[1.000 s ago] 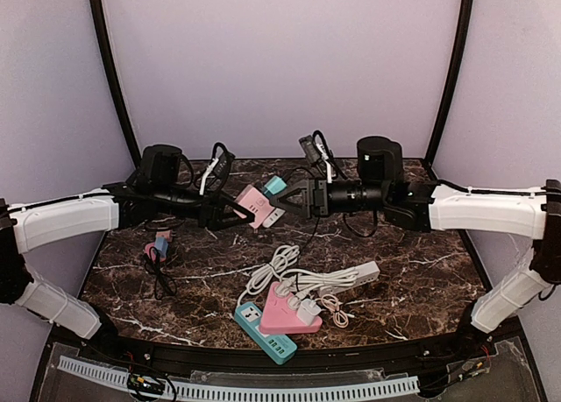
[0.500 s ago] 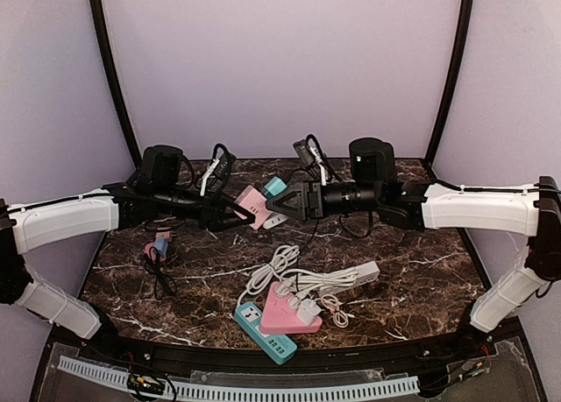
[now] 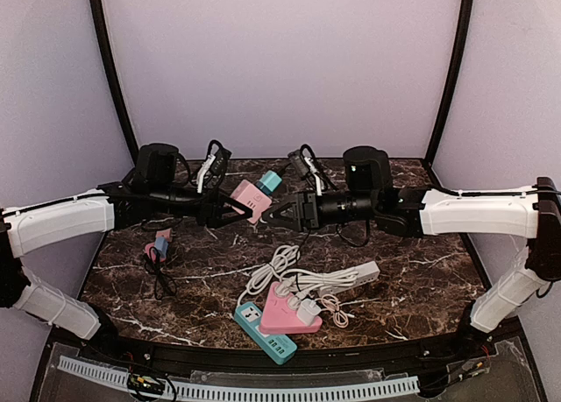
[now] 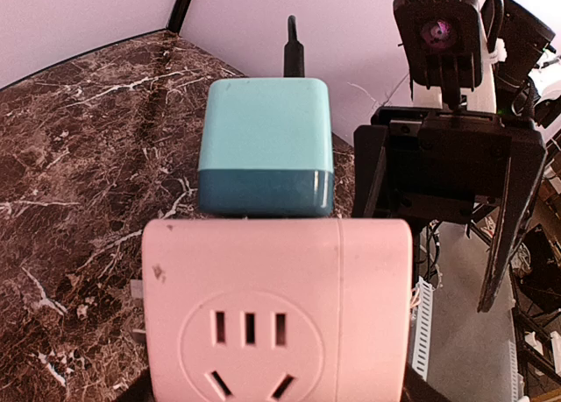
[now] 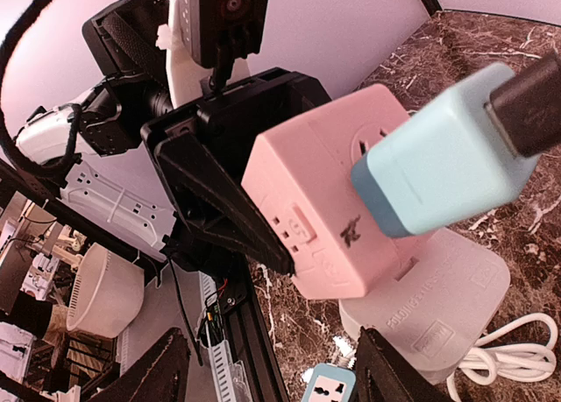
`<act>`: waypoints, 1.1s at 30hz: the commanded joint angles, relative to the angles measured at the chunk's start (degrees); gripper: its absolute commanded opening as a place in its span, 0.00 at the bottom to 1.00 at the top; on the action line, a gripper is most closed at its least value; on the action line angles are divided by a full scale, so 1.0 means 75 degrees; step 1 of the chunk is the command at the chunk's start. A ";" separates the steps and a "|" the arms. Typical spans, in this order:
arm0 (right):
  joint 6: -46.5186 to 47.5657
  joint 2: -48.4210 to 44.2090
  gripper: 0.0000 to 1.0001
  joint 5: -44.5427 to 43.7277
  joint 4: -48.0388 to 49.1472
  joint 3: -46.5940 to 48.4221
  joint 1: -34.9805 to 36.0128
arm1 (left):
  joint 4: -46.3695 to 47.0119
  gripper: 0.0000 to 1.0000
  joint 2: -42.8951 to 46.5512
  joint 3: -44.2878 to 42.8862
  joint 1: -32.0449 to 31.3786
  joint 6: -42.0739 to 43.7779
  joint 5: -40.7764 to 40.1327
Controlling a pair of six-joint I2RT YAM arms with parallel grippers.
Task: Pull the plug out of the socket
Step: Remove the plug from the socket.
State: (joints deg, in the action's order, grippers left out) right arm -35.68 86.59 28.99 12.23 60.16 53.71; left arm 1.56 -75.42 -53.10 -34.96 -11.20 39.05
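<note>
A pink cube socket [image 3: 246,197] is held up above the table, with my left gripper [image 3: 231,211] shut on it. A teal plug [image 3: 270,182] with a black cable [image 5: 529,97] sits in the socket's far face. In the left wrist view the socket [image 4: 276,306] fills the bottom and hides my own fingers, with the plug [image 4: 265,144] just beyond it. My right gripper [image 3: 282,215] is open, close beside and slightly below the socket, holding nothing. In the right wrist view the socket [image 5: 320,209] and plug [image 5: 438,165] lie above my fingers [image 5: 165,373]. A white block [image 5: 438,310] sits under the socket.
On the table front lie a pink triangular power strip [image 3: 287,308], a teal strip [image 3: 265,332], a white strip [image 3: 352,275] and coiled white cables [image 3: 279,266]. A small pink and blue adapter with a black cord [image 3: 159,246] lies at the left.
My right arm has moved left toward the socket and sunk a little, its jaws slightly narrower. My left gripper has barely moved the socket.
</note>
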 commanded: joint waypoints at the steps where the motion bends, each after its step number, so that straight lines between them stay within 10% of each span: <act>1: -0.0012 0.0200 0.64 -0.0314 -0.0215 -0.0181 0.0201 | 0.0469 0.01 0.0422 0.0002 0.0067 0.0027 0.0049; 16: 0.0962 -0.1010 0.72 -0.1970 -0.1543 0.0051 0.0515 | 0.0459 0.01 0.0260 -0.0040 0.0091 -0.0066 0.0231; 33: 0.1777 0.0130 0.76 -0.0625 -0.1817 0.1069 -0.0031 | 0.0570 0.01 0.0101 -0.0080 0.0091 -0.0222 0.0863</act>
State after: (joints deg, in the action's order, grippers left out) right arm -25.30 86.46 20.45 -0.84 66.28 53.45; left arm 1.83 -74.96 -53.10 -34.50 -12.25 42.59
